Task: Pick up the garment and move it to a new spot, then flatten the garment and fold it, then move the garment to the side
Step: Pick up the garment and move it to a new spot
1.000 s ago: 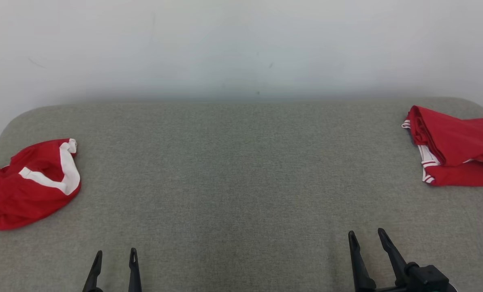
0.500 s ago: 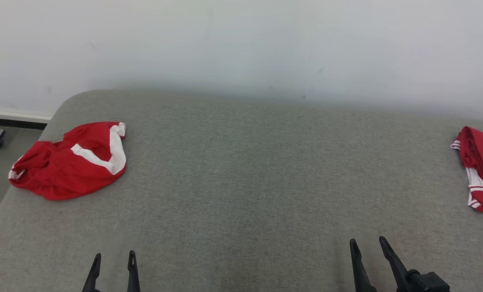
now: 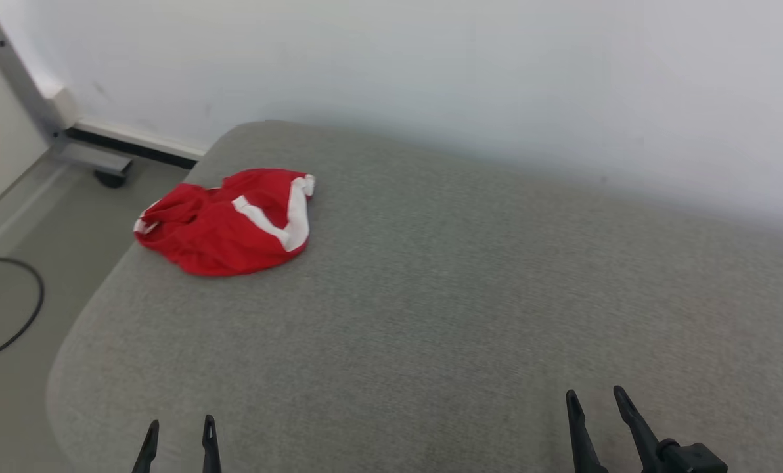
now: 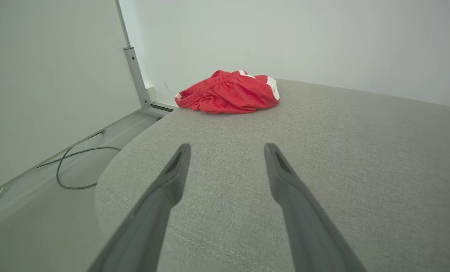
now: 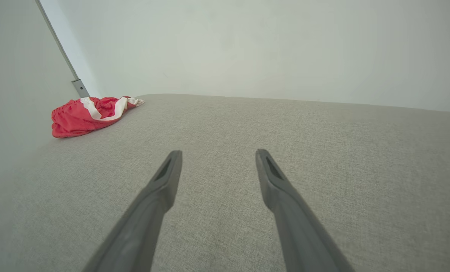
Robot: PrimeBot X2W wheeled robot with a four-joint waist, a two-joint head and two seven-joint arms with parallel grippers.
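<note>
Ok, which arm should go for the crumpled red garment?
Left, probably. The red garment lies far left on the grey surface, ahead of the open left gripper; the open right gripper would have to reach across.

Foreground: left gripper (image 4: 227,146), jaws spread wide, over the near part of the grey fabric surface (image 4: 361,170). Red garment (image 4: 228,92) with white trim lies crumpled in a heap at the surface's far left corner, well apart from the jaws. Dark cable (image 4: 68,170) loops on the floor (image 4: 40,226) off the left edge. Metal post (image 4: 134,71) stands in the wall corner.
</note>
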